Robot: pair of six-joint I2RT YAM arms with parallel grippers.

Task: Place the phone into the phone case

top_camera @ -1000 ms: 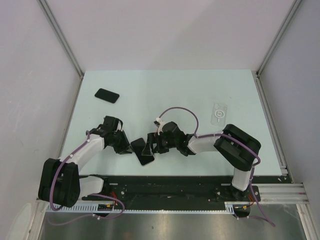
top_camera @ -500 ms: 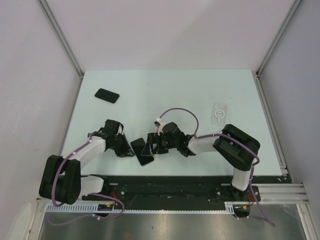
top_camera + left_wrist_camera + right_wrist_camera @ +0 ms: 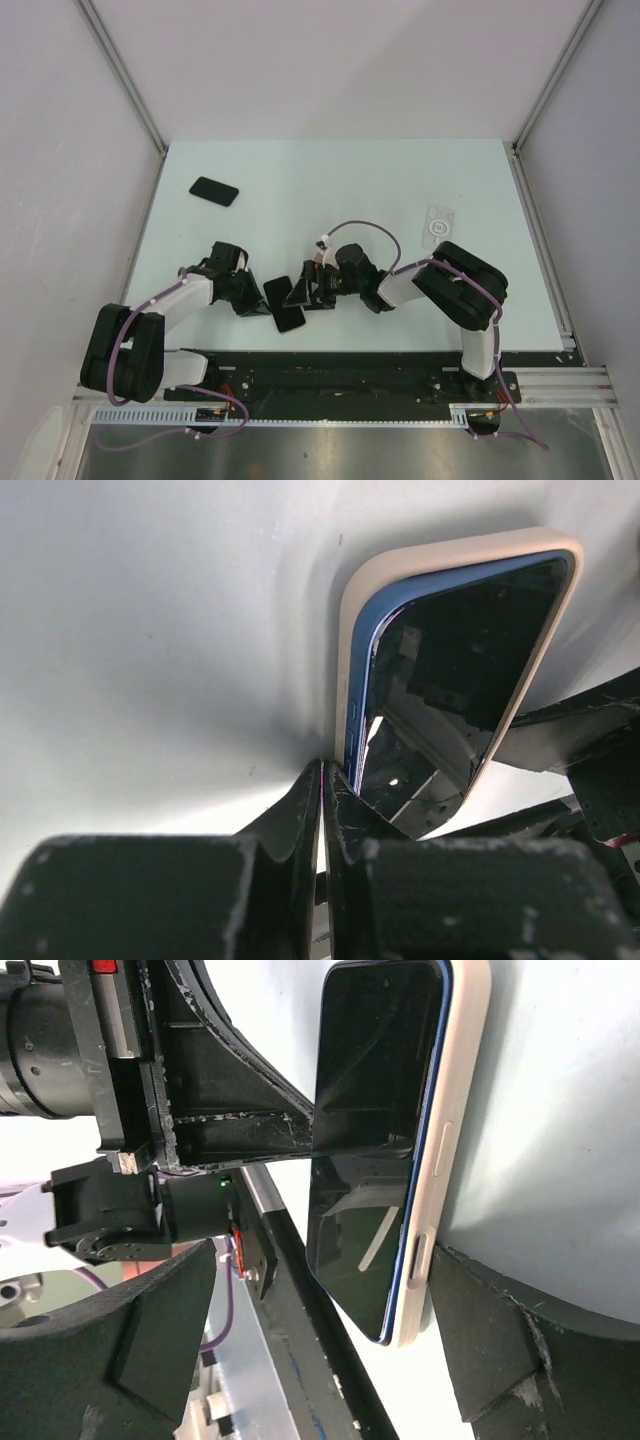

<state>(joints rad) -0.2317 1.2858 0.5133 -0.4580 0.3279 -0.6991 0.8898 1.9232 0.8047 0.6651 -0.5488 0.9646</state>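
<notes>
The phone (image 3: 284,303), dark glass with a blue edge, lies face up inside a cream phone case (image 3: 452,1160) on the table's near middle. One long side of the phone (image 3: 460,670) sits raised above the case rim (image 3: 350,620). My left gripper (image 3: 323,775) is shut with nothing between its fingers. Its tips touch the phone's blue edge midway along a long side. My right gripper (image 3: 325,1255) is open and straddles one end of the phone. One of its fingers (image 3: 490,1350) rests against the case's button side. The other stands well off the phone.
A black flat rectangle (image 3: 214,190) lies at the far left of the pale green table (image 3: 400,180). A clear flat piece with a round mark (image 3: 437,225) lies at the right. The black base rail (image 3: 340,372) runs just in front of the phone. Grey walls close in on both sides.
My left gripper's fingers have closed together and stay pressed at the phone's edge. My right arm's wrist has shifted slightly to the right; its jaws stay wide. The phone has barely moved.
</notes>
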